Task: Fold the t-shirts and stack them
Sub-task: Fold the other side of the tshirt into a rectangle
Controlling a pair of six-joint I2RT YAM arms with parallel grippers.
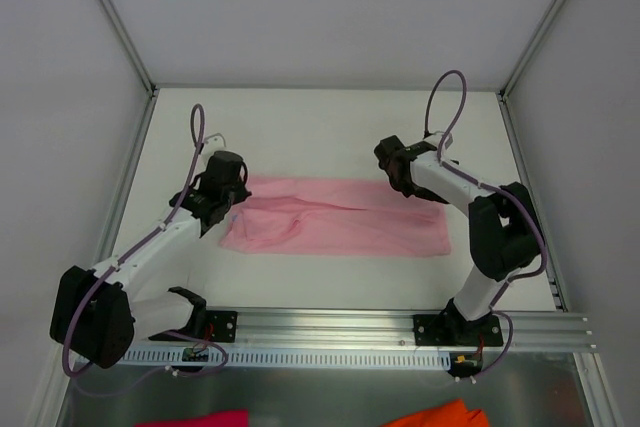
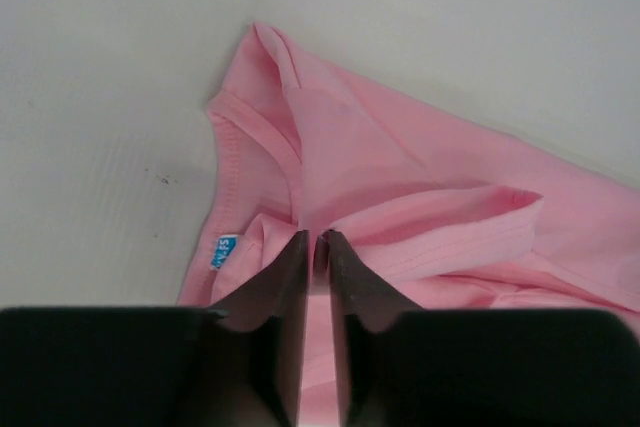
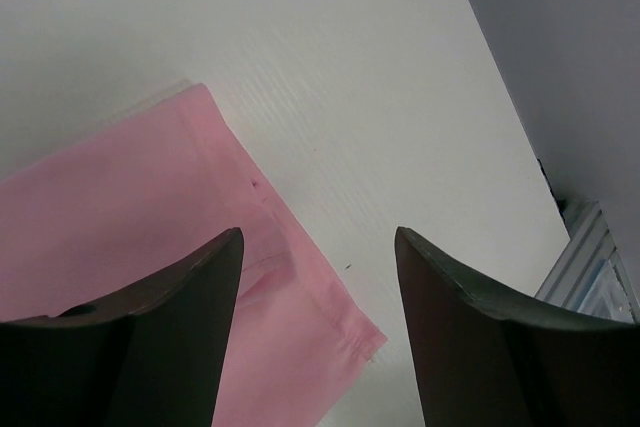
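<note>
The light pink t-shirt (image 1: 340,219) lies as a long folded strip across the middle of the table. My left gripper (image 1: 232,199) is at its left end, jaws nearly shut above the pink cloth (image 2: 316,239) beside the collar; a small blue and white label (image 2: 222,252) shows to the left. My right gripper (image 1: 397,185) hovers over the strip's far right edge. Its jaws stand wide open (image 3: 318,242) with nothing between them, above a hemmed corner of the t-shirt (image 3: 130,197).
A metal rail (image 1: 400,327) carrying both arm bases runs along the near edge. In front of it lie a magenta cloth scrap (image 1: 195,417) and an orange cloth scrap (image 1: 435,414). White walls and frame posts enclose the table (image 1: 330,127).
</note>
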